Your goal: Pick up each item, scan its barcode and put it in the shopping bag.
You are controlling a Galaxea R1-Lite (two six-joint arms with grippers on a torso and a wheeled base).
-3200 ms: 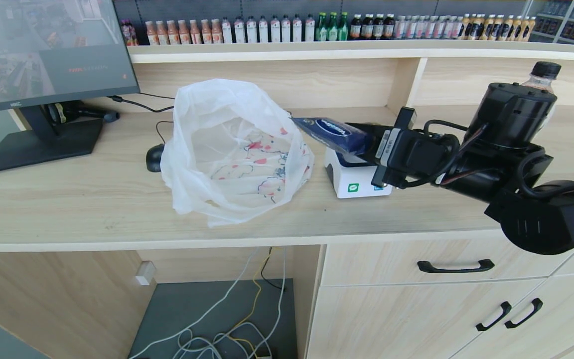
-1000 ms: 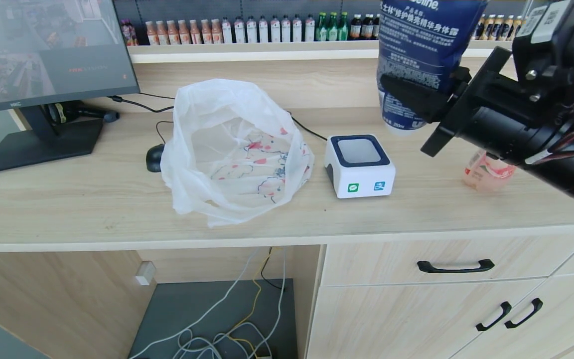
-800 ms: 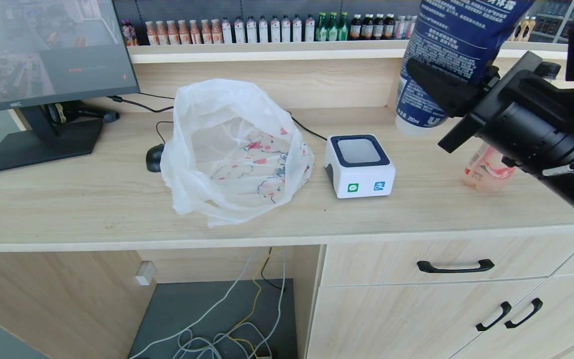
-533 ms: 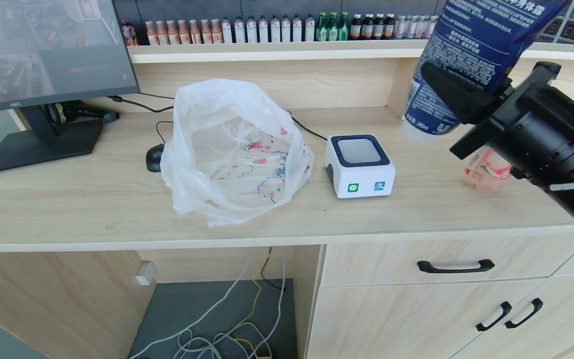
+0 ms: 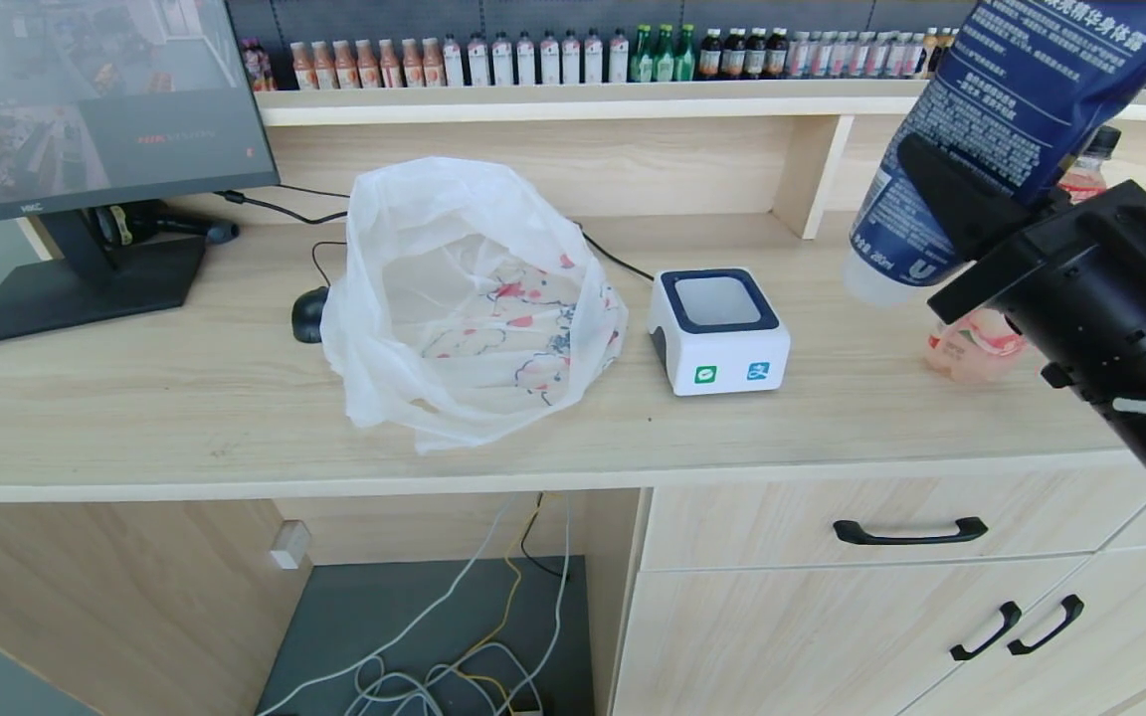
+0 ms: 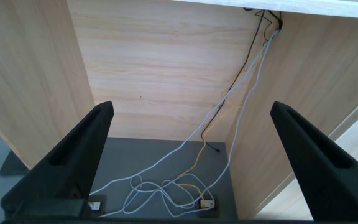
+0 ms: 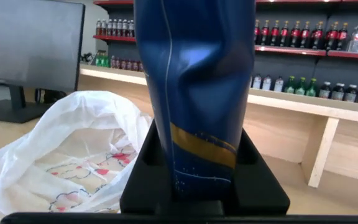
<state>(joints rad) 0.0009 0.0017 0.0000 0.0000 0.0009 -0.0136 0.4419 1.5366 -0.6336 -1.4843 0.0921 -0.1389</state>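
Item in hand: blue pouch (image 5: 991, 129), upright, raised well above the counter (image 5: 185, 398). It is pinched about its lower half by the right pincer (image 5: 961, 199), whose jaws press on either side of it.
Below that pincer and to its left: scanner (image 5: 719, 330), with nothing over its window.
Farther left, beyond the scanner: shopping bag (image 5: 464, 298), mouth open; its contents cannot be made out.
Directly beneath the pincer's wrist: pink bottle (image 5: 976, 343), standing on the counter and not yet handled.
Left pincer (image 6: 191, 162): spread, holding nothing, hanging under the counter.
Status, as judged: the pouch is picked up but not bagged, and it has already been held over the scanner, but whether it is scanned cannot be told. The bottle's full cycle remains.
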